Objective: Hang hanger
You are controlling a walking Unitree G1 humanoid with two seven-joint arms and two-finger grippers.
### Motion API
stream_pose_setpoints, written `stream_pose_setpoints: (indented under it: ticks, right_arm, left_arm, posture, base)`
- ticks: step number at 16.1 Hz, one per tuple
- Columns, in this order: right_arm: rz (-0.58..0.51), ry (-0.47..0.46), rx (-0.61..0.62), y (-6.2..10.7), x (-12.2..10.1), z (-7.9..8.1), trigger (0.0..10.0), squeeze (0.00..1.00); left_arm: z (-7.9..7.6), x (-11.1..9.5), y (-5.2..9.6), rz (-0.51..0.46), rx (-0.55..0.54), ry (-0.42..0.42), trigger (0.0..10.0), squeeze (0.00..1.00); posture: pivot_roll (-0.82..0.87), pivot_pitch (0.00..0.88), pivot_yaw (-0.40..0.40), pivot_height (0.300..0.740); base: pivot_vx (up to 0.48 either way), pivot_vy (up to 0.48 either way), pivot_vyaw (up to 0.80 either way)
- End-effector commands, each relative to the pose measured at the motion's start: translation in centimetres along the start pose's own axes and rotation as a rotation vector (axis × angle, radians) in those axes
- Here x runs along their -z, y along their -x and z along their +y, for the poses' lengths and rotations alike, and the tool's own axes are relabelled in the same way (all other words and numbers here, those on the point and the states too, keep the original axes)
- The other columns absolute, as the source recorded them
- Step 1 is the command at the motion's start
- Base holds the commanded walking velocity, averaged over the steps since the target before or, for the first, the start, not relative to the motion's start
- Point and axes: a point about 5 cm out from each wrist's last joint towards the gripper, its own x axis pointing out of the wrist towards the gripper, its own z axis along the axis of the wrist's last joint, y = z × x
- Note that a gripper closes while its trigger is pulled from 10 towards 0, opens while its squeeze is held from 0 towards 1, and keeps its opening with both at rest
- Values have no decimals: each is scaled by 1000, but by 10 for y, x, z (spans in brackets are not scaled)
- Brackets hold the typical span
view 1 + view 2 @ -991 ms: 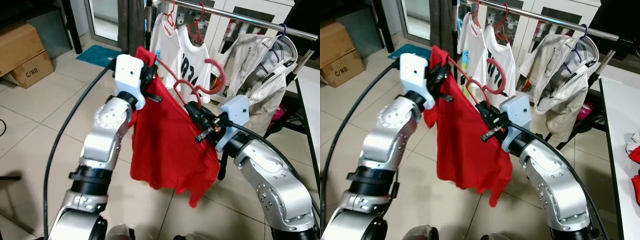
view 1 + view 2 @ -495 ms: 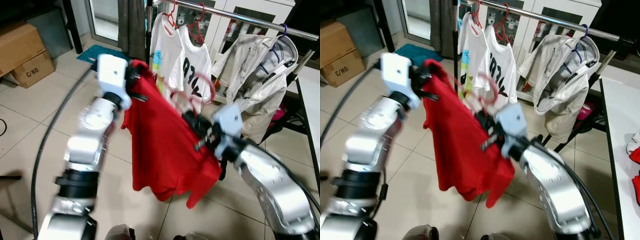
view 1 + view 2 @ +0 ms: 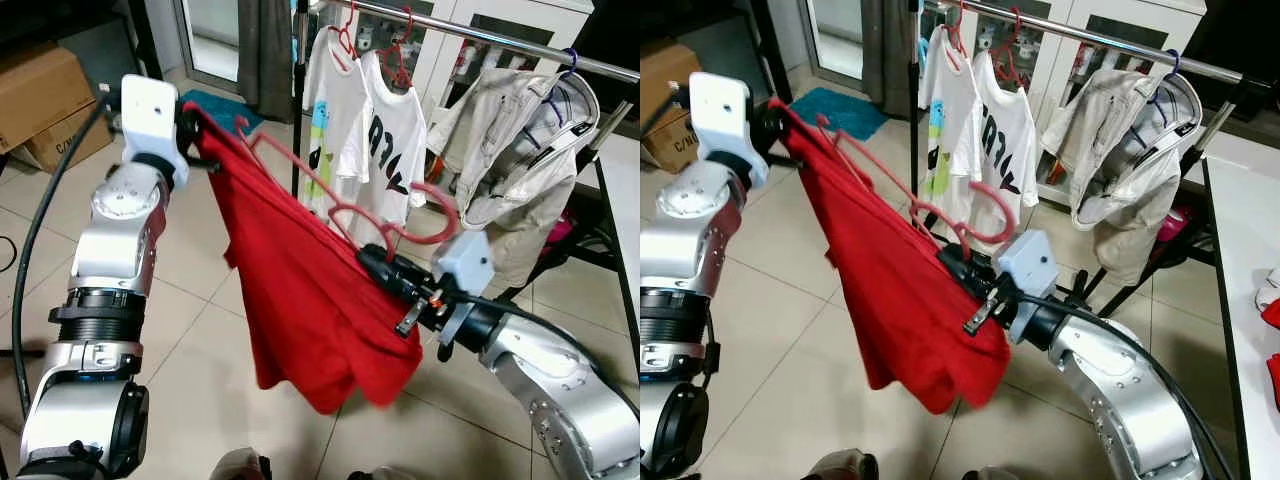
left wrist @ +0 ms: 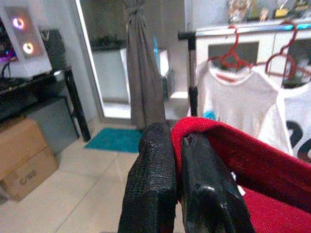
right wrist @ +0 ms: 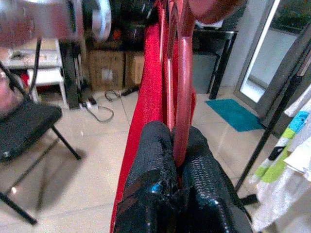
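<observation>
Both fingers pinched, red hanger [image 3: 340,205], red shirt [image 3: 300,290]

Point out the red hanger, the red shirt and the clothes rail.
red hanger [image 3: 440,212], left eye view, on the curved hook.
red shirt [image 3: 300,290], left eye view, on the middle of the hanging cloth.
clothes rail [image 3: 500,37], left eye view, on the bare metal bar between garments.

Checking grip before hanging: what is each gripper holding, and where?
Left gripper pinches the red shirt at its shoulder; right gripper clamps the red hanger near its hook.
</observation>
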Motion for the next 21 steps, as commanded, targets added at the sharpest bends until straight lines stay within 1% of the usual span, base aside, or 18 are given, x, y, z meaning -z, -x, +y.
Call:
stream_pose_setpoints:
  ticks: [1, 2, 3, 5, 7, 8, 10, 11, 12, 13, 14, 15, 16, 17, 18, 19, 20, 21]
  right_arm:
    - [9, -31, 57, 11, 1, -9, 10000, 0]
    - [-59, -53, 114, 7, -7, -12, 10000, 0]
    - [-124, -77, 195, 1, -14, -18, 10000, 0]
    - [-205, -153, 326, -9, -22, -27, 10000, 0]
    - [-261, -213, 503, -16, -24, -41, 10000, 0]
    - [-265, -230, 550, -19, -24, -45, 10000, 0]
    - [-234, -206, 608, -26, -20, -52, 10000, 0]
    - [-227, -212, 648, -27, -18, -57, 10000, 0]
    - [-222, -219, 655, -27, -16, -58, 10000, 0]
    - [-211, -235, 682, -25, -13, -63, 10000, 0]
    - [-171, -243, 709, -22, -7, -67, 10000, 0]
    - [-131, -223, 720, -19, -1, -67, 10000, 0]
    - [-100, -209, 713, -15, 3, -65, 10000, 0]
    - [-75, -208, 710, -10, 6, -62, 10000, 0]
    - [-36, -231, 706, -1, 12, -56, 10000, 0]
    - [11, -248, 711, 6, 18, -49, 10000, 0]
    - [43, -237, 717, 10, 20, -45, 10000, 0]
    - [66, -256, 710, 15, 25, -37, 10000, 0]
  left_arm:
    - [31, -13, 0, -40, -138, -20, 0, 0]
    - [23, -5, 0, -18, -105, -11, 0, 0]
    - [7, 1, 1, -7, -33, -4, 0, 0]
    - [-30, 6, 8, -19, 116, 38, 0, 0]
    - [-71, 4, 27, -58, 316, 86, 0, 0]
    - [-81, 2, 35, -69, 373, 104, 0, 0]
    - [-99, -8, 54, -114, 504, 143, 0, 0]
    - [-104, -14, 64, -137, 559, 178, 0, 0]
    - [-105, -15, 68, -141, 568, 193, 0, 0]
    - [-104, -15, 77, -136, 562, 238, 0, 0]
    - [-97, -8, 82, -91, 491, 248, 0, 0]
    - [-88, 2, 83, -31, 392, 228, 0, 0]
    - [-78, 10, 83, 14, 295, 217, 0, 0]
    - [-70, 16, 86, 40, 226, 218, 0, 0]
    - [-61, 26, 94, 80, 155, 215, 1569, 0]
    - [-57, 30, 103, 109, 123, 176, 6000, 0]
    - [-55, 31, 106, 116, 110, 164, 10000, 0]
    - [-54, 32, 111, 123, 102, 155, 10000, 0]
  posture:
    - [33, 35, -34, 740]
    - [30, 35, -33, 740]
    - [29, 36, -34, 740]
    - [26, 40, -34, 740]
    - [23, 45, -31, 740]
    - [23, 45, -31, 740]
    - [28, 55, -39, 740]
    - [32, 59, -44, 740]
    - [36, 64, -47, 740]
    - [45, 71, -52, 740]
    - [52, 73, -56, 740]
    - [55, 72, -60, 740]
    - [53, 75, -64, 740]
    - [52, 75, -67, 740]
    - [52, 86, -64, 740]
    - [53, 93, -62, 740]
    - [54, 97, -62, 740]
    - [49, 99, -64, 740]
  base:
    - [0, 0, 0]
    - [0, 0, 0]
    - [0, 0, 0]
    - [0, 0, 0]
    - [0, 0, 0]
    - [0, 0, 0]
    - [0, 0, 0]
    - [0, 0, 0]
    - [0, 0, 0]
    - [0, 0, 0]
    - [0, 0, 0]
    - [0, 0, 0]
    - [0, 0, 0]
    - [0, 0, 0]
    - [0, 0, 0]
    - [0, 0, 0]
    - [0, 0, 0]
    - [0, 0, -800]
